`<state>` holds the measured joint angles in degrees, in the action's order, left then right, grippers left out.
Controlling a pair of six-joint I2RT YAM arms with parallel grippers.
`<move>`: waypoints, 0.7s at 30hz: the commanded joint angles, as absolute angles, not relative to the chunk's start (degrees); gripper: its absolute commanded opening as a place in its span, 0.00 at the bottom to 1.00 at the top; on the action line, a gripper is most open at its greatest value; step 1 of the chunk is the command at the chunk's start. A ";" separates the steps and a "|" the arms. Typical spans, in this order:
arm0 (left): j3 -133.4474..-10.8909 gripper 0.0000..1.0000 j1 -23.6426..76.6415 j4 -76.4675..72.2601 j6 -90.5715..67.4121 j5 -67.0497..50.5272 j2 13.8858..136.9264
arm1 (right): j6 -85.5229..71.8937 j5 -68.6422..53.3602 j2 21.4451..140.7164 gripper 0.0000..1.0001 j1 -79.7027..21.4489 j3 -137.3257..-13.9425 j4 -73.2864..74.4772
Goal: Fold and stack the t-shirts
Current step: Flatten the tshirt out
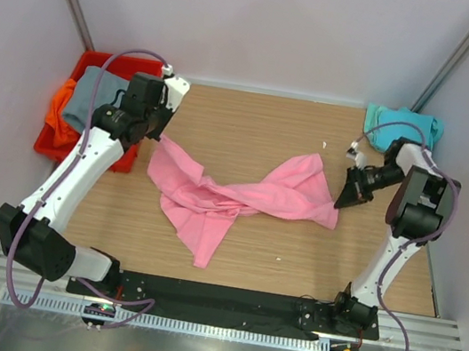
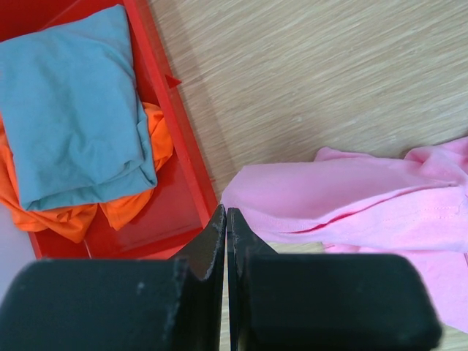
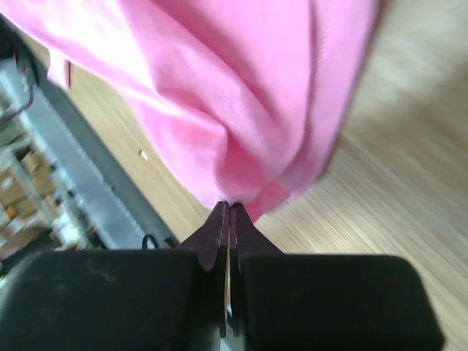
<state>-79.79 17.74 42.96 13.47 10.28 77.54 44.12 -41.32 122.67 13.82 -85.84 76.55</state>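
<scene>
The pink t-shirt [image 1: 240, 195] lies twisted across the middle of the table, between my two grippers. My left gripper [image 1: 158, 137] is shut and empty, high above the shirt's far left corner, beside the red bin. In the left wrist view the closed tips [image 2: 225, 212] are above the pink corner [image 2: 351, 197]. My right gripper [image 1: 338, 202] is shut on the shirt's right end, and its tips [image 3: 228, 206] pinch bunched pink cloth [image 3: 219, 88]. The grey t-shirt [image 2: 73, 102] lies on the orange t-shirt [image 2: 66, 212] in the bin. The teal t-shirt [image 1: 403, 124] lies crumpled at the back right corner.
The red plastic bin [image 1: 46, 144] stands at the table's left edge, its wall [image 2: 183, 146] close to my left gripper. Grey walls enclose the table on three sides. A black base rail [image 1: 223, 300] runs along the near edge.
</scene>
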 commanded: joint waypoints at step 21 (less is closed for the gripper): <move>-115.83 0.00 16.96 39.03 16.52 15.47 87.27 | 25.58 -52.65 95.27 0.01 28.48 -110.56 71.03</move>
<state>-110.17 17.43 41.69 14.76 15.27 87.61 29.47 -51.33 98.21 27.49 -109.27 75.37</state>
